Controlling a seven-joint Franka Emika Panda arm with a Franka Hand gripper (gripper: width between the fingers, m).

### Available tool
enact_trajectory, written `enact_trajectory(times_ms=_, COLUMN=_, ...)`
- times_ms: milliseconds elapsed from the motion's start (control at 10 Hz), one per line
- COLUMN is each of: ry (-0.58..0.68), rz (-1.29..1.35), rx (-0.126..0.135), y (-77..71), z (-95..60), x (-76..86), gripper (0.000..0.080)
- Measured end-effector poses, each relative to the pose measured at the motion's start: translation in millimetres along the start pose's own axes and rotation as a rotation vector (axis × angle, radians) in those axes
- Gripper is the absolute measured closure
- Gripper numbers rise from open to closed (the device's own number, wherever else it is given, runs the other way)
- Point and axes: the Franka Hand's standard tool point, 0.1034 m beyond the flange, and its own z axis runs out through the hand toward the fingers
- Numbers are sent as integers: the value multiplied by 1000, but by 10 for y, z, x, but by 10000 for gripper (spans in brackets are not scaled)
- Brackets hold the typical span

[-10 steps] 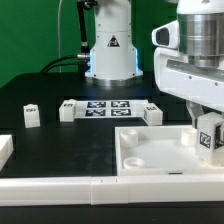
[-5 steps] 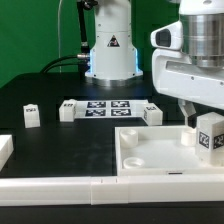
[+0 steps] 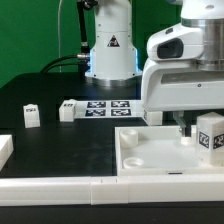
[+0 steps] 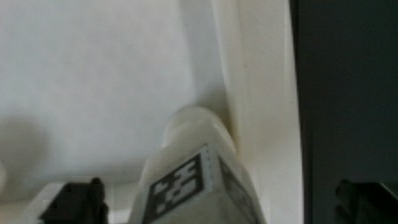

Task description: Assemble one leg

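Note:
One leg (image 3: 210, 133), a small white block with a black-and-white tag, stands in the near right corner of the large white tray (image 3: 150, 160). My gripper (image 3: 198, 128) hangs low over it. In the wrist view the leg (image 4: 192, 175) sits between my two dark fingertips (image 4: 80, 200), with a gap on each side. The gripper (image 4: 222, 203) is open. Two more legs (image 3: 31, 116) (image 3: 69, 110) stand on the black table at the exterior view's left. The edge of another leg (image 3: 154, 117) shows behind my hand.
The marker board (image 3: 108, 106) lies at the back middle. Long white bars (image 3: 60, 186) lie along the front edge, and a white piece (image 3: 5, 150) sits at the far left. The arm's base (image 3: 110, 50) stands behind the marker board.
My gripper has opened over the tray's near right corner. The leg there has not moved.

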Motion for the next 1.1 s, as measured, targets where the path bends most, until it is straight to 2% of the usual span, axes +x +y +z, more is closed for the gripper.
enact_trajectory(times_ms=200, ry=-37, rz=-298, rx=-27, y=-22, z=-5, x=-18, gripper=150)
enact_trajectory(times_ms=400, ry=-34, rz=-395, rx=-26, y=-13, z=-15, x=-3, gripper=150)
enact_trajectory(times_ms=500, ry=-34, rz=-394, rx=-26, y=-12, z=-14, x=-3, gripper=249)
enact_trajectory(times_ms=600, ry=-34, rz=-394, rx=-26, y=-11, z=-15, x=-3, gripper=384)
enact_trajectory(times_ms=700, ry=-34, rz=-394, rx=-30, y=12, z=-17, x=3, gripper=384)
enact_trajectory(times_ms=800, ry=-33, rz=-380, rx=-32, y=37, z=-18, x=7, gripper=504)
enact_trajectory(times_ms=1000, ry=-32, rz=-342, rx=-31, y=28, z=-17, x=6, gripper=504)
enact_trajectory(times_ms=1100, ry=3, rz=-205, rx=-29, y=23, z=-17, x=15, gripper=504)
